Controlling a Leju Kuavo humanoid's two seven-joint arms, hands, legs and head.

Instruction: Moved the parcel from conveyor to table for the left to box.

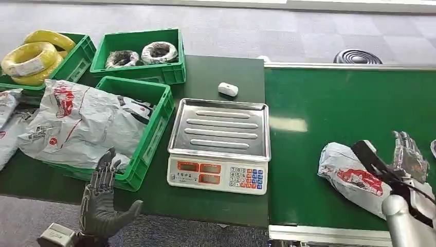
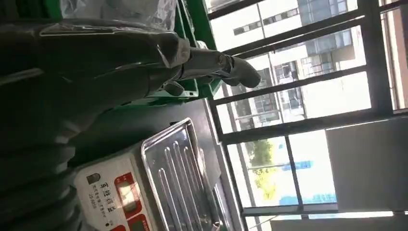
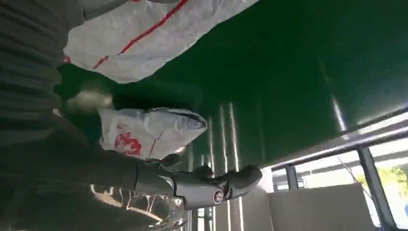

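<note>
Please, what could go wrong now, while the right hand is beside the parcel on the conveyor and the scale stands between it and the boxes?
1. The right hand stands open beside the parcel, not around it. The soft, wrinkled bag may slip or sag when gripped.
2. The scale stands between the conveyor and the green box; a low carry could hit its tray.
3. That box already holds large bags, so another may slide over its rim.

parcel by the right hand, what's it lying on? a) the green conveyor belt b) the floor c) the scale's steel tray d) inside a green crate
a: the parcel lies on the green conveyor belt, right of the scale, with the right hand open beside it and not gripping it.
</note>
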